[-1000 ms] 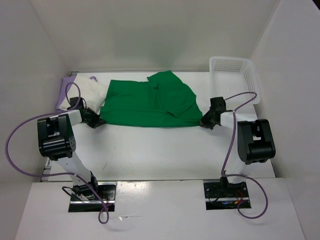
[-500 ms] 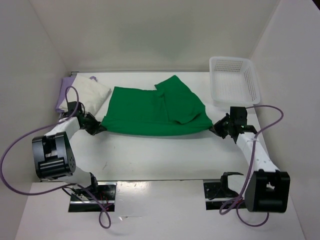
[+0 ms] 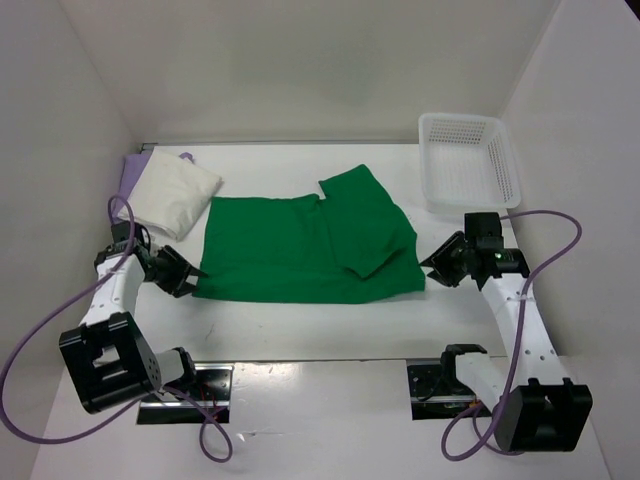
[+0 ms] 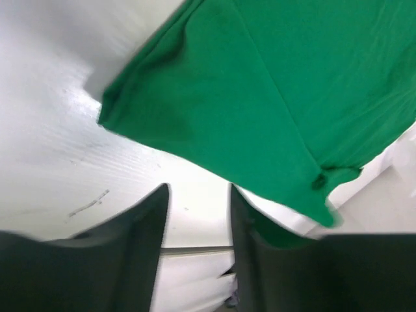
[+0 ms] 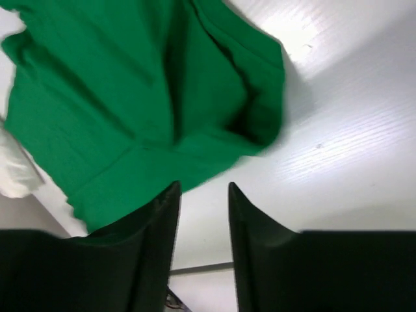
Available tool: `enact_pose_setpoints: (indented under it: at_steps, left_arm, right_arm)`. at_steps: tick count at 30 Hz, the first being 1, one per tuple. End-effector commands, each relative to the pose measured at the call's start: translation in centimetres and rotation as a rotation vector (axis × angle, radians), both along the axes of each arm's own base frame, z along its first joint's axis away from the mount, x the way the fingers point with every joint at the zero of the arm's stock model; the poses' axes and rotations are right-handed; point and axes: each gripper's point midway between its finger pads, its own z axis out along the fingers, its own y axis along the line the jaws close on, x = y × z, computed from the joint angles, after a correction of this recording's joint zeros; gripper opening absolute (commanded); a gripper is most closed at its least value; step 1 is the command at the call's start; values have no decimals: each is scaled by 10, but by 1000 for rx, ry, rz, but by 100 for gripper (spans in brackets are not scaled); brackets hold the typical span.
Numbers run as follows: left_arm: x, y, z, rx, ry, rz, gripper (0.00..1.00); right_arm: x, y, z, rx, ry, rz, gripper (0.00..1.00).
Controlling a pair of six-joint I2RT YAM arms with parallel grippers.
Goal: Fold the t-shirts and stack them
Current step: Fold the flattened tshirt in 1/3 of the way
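The bright green t-shirt lies spread flat in the middle of the table, one sleeve folded over its right part. At the back left, a folded off-white t-shirt rests on a lavender one. My left gripper stands open just off the green shirt's near left corner, nothing between its fingers. The left wrist view shows that corner of the green shirt beyond my left gripper. My right gripper is open beside the near right corner. In its wrist view the green shirt lies ahead of my right gripper.
A white mesh basket stands at the back right corner, close behind the right arm. White walls close in the table on the left, the right and the back. The off-white shirt's edge shows at the far left of the right wrist view.
Both grippers have opened and let go of the green shirt's near corners, then drawn back outward. The shirt has been pulled nearer and now lies flat.
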Motion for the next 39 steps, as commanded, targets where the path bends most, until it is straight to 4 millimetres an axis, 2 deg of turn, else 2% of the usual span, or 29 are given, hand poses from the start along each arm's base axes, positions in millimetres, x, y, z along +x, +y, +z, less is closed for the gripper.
enact_pose_setpoints:
  at_steps: [1,4,6,7,8,9,10,11,13,14,15,16,17,18,19,20,21,22,23,24,25,26,27,28,30,32,35,36,39]
  left_arm:
    - [-5,-1,14,-7,5,13,53]
    - [3,9,29,52,-31,8,68]
    - [8,13,37,77,-57,14,70]
    - [15,13,41,94,-93,-10,70]
    - [25,10,48,102,-138,-33,68]
    - [35,9,48,116,-170,-59,66]
    - [42,3,52,113,-210,-83,65]
    - [61,-3,58,112,-273,-103,65]
    - [79,-12,60,97,-312,-129,63]
    - [87,-26,61,80,-322,-154,62]
    - [108,-25,58,104,-332,-150,62]
    - [118,-31,57,105,-338,-162,62]
    - [131,-45,44,89,-321,-199,62]
    - [142,-48,41,104,-319,-197,62]
    - [157,-54,46,106,-347,-214,62]
    - [168,-61,28,99,-315,-222,62]
    - [177,-60,24,99,-313,-222,62]
    - [184,-67,20,83,-318,-241,62]
    - [197,-66,8,79,-294,-242,62]
    - [202,-66,2,77,-282,-242,62]
    - [207,-66,-16,72,-248,-243,62]
    - [213,-64,-20,83,-245,-237,62]
    - [222,-63,-19,85,-255,-236,62]
    - [223,-61,-34,98,-223,-243,62]
    - [225,-58,-43,108,-205,-237,62]
    - [227,-57,-53,115,-185,-233,62]
    - [223,-54,-63,127,-159,-226,63]
    - [223,-48,-67,127,-149,-215,63]
    - [205,-29,-78,144,-95,-170,63]
  right_arm:
    - [-13,-8,16,-71,-4,20,44]
    - [-6,-6,23,-61,-36,26,46]
    - [0,4,28,-48,-79,73,46]
    - [-1,14,19,-10,-68,108,36]
    - [10,22,23,12,-131,136,30]
    - [17,27,16,38,-130,142,22]
    - [21,31,7,59,-129,156,4]
    - [39,36,14,64,-200,173,0]
    - [61,42,4,66,-199,191,0]
    - [73,44,3,45,-213,203,0]
    - [92,54,19,24,-277,246,0]
    - [107,55,4,-16,-240,248,0]
    - [118,60,4,-44,-254,263,0]
    - [136,74,20,-69,-305,302,0]
    - [148,81,2,-91,-266,323,1]
    - [170,85,13,-137,-314,326,4]
    - [176,95,8,-164,-309,349,4]
    - [188,99,-14,-187,-271,363,5]
    - [198,100,-19,-202,-271,367,5]
    - [215,103,-13,-208,-296,357,7]
    - [222,103,-40,-229,-244,369,8]
    - [228,105,-48,-230,-231,371,10]
    - [243,109,-41,-234,-259,376,11]
    - [246,107,-65,-256,-205,388,13]
    - [261,109,-68,-272,-210,389,13]
    - [269,111,-84,-284,-177,407,13]
    - [271,103,-103,-334,-112,410,13]
    - [269,101,-104,-343,-100,407,13]
    - [270,87,-109,-386,-72,377,12]
